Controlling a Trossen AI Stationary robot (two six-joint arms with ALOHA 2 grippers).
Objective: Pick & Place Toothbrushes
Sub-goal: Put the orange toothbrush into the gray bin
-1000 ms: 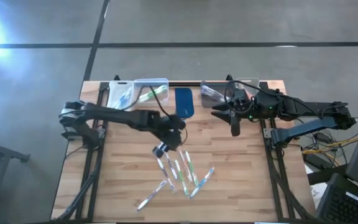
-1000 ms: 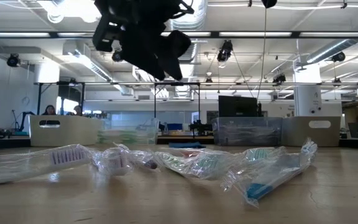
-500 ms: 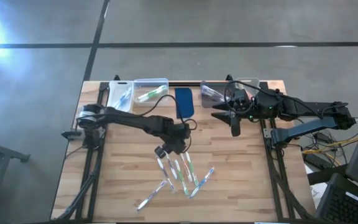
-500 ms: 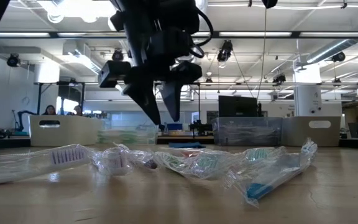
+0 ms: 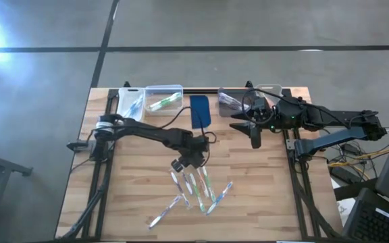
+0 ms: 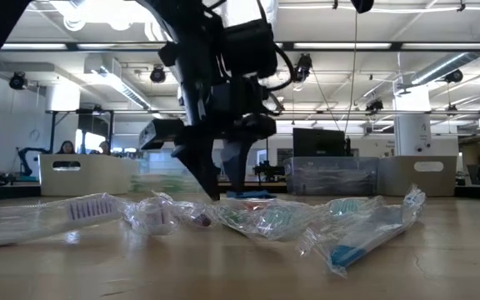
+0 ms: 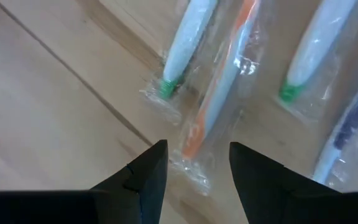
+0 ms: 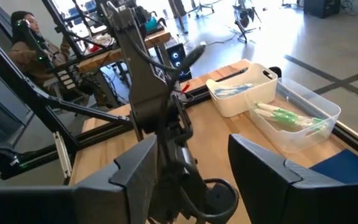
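Note:
Several toothbrushes (image 5: 196,189) in clear wrappers lie loose on the wooden table (image 5: 262,196), toward its near middle; the low view shows the toothbrushes (image 6: 257,218) as a crinkled row. My left gripper (image 5: 189,162) points steeply down over the pile's far end, open and just above the tabletop (image 6: 222,190). In the left wrist view my left gripper's (image 7: 194,167) fingertips stand on either side of the end of an orange-accented toothbrush (image 7: 225,87). A green-accented toothbrush (image 7: 185,43) lies beside it. My right gripper (image 5: 254,132) waits high at the far right, open (image 8: 188,186).
Along the far edge stand a white bin (image 5: 130,102) and a clear bin (image 5: 164,98), both holding toothbrushes, a dark blue pad (image 5: 200,111), and another clear bin and another white bin. People sit in the room behind (image 6: 67,147).
My left gripper has come down from well above the table toward the near edge and the toothbrush pile, tipping more steeply downward, until its open fingertips are just above the wood at the pile's far end. The toothbrushes have not moved.

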